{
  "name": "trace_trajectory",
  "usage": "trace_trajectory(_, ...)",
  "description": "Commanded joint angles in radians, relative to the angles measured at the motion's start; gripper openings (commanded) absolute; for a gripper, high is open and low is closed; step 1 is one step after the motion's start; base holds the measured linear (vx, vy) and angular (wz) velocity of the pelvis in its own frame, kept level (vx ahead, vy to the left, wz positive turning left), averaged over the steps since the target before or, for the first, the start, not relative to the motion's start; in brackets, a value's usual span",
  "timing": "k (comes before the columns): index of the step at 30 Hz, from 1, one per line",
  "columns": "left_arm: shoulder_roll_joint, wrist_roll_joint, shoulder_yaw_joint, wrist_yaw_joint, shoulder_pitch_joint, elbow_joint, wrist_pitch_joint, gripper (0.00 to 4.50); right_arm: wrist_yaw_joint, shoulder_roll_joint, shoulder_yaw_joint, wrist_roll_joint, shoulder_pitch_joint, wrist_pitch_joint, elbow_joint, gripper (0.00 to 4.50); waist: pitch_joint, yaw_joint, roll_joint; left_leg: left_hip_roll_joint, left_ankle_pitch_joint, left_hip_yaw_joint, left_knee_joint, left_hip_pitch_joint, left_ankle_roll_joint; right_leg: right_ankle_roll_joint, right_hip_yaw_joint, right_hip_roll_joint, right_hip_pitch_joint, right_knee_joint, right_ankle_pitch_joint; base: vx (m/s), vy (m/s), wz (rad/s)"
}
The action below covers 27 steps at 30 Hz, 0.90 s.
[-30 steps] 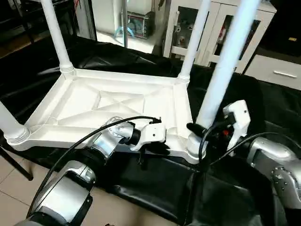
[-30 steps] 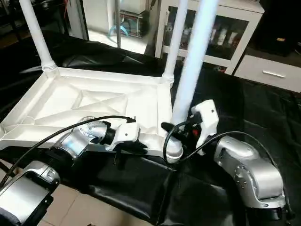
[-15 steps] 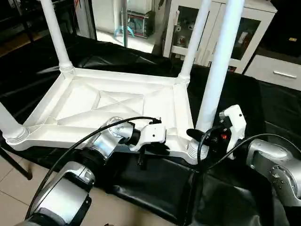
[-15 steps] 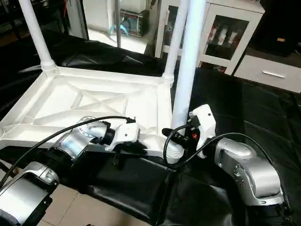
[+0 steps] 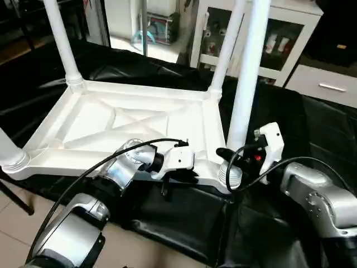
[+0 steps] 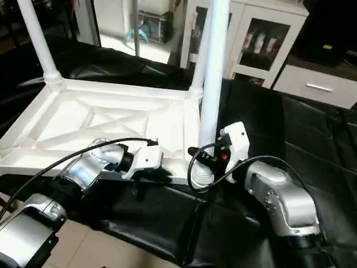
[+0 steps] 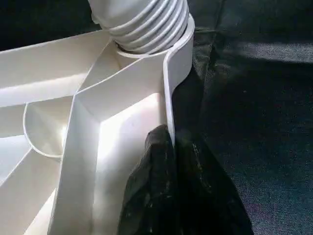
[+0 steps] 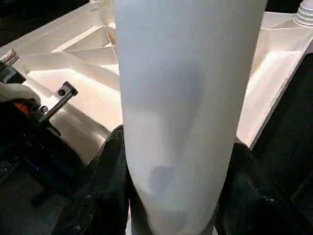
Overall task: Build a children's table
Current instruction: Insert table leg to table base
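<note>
Right hand (image 5: 237, 159) clamped around upright leg (image 5: 245, 84); left hand (image 7: 171, 161) pinched together on tabletop (image 5: 100, 123) rim.

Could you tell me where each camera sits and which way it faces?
Left eye: on the head, looking down at the upturned tabletop, over both silver forearms.
Right eye: beside it, same scene; right tool at the near-right leg.
Left wrist: along the left tool, shut on the tabletop's rim.
Right wrist: along the right tool, shut on that leg.
Both wrist views share the near-right leg.
</note>
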Motion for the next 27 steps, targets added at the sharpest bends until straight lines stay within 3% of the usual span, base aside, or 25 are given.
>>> trace_trajectory(1,-0.004,0.016,-0.018,-0.001,0.039,0.024,0.012,0.00,0.005,0.004,0.018,0.002,0.013,0.006,0.029,1.86,-0.032,-0.001,-0.013,0.055,-0.374,-0.041,-0.081,0.006,0.002,-0.057,0.046,-0.077,0.013,-0.118,-0.638,0.000,0.000,0.00)
trace_trajectory(7,-0.009,0.009,-0.008,0.005,0.039,0.018,0.024,0.00,0.005,0.008,0.008,0.003,0.039,-0.005,0.027,1.86,-0.031,-0.005,-0.012,0.057,-0.378,-0.041,-0.085,0.008,0.007,-0.071,0.047,-0.078,0.012,-0.119,-0.608,0.000,0.000,0.00)
trace_trajectory(11,-0.027,-0.032,0.028,0.011,0.031,0.014,0.056,0.00,-0.004,0.024,-0.041,0.009,0.114,-0.045,0.020,1.86,-0.027,-0.002,-0.010,0.058,-0.376,-0.039,-0.089,0.008,0.013,-0.078,0.049,-0.078,0.011,-0.121,-0.588,0.000,0.000,0.00)
trace_trajectory(18,-0.038,-0.055,0.051,0.013,0.015,0.018,0.078,0.00,-0.035,0.073,-0.102,0.036,0.185,-0.104,0.026,1.86,-0.024,-0.001,-0.009,0.056,-0.408,-0.042,-0.091,0.012,0.018,-0.067,0.050,-0.079,0.006,-0.129,-0.630,0.000,0.000,0.00)
trace_trajectory(19,-0.039,-0.055,0.053,0.014,0.012,0.020,0.081,0.00,-0.042,0.088,-0.116,0.041,0.198,-0.119,0.032,1.86,-0.022,-0.001,-0.005,0.056,-0.408,-0.044,-0.094,0.006,0.018,-0.065,0.049,-0.080,0.010,-0.128,-0.638,0.000,0.000,0.00)
trace_trajectory(26,-0.045,-0.051,0.067,0.022,0.001,0.031,0.089,0.00,-0.047,0.121,-0.130,0.042,0.248,-0.174,0.033,1.86,-0.017,-0.004,-0.002,0.053,-0.451,-0.048,-0.093,0.013,0.015,-0.036,0.046,-0.084,0.001,-0.145,-0.735,0.000,0.000,0.00)
trace_trajectory(27,-0.046,-0.052,0.071,0.028,-0.003,0.037,0.090,0.00,-0.052,0.131,-0.132,0.042,0.262,-0.191,0.029,1.86,-0.017,-0.005,0.002,0.054,-0.456,-0.050,-0.096,0.013,0.013,-0.035,0.044,-0.083,0.003,-0.147,-0.733,0.000,0.000,0.00)
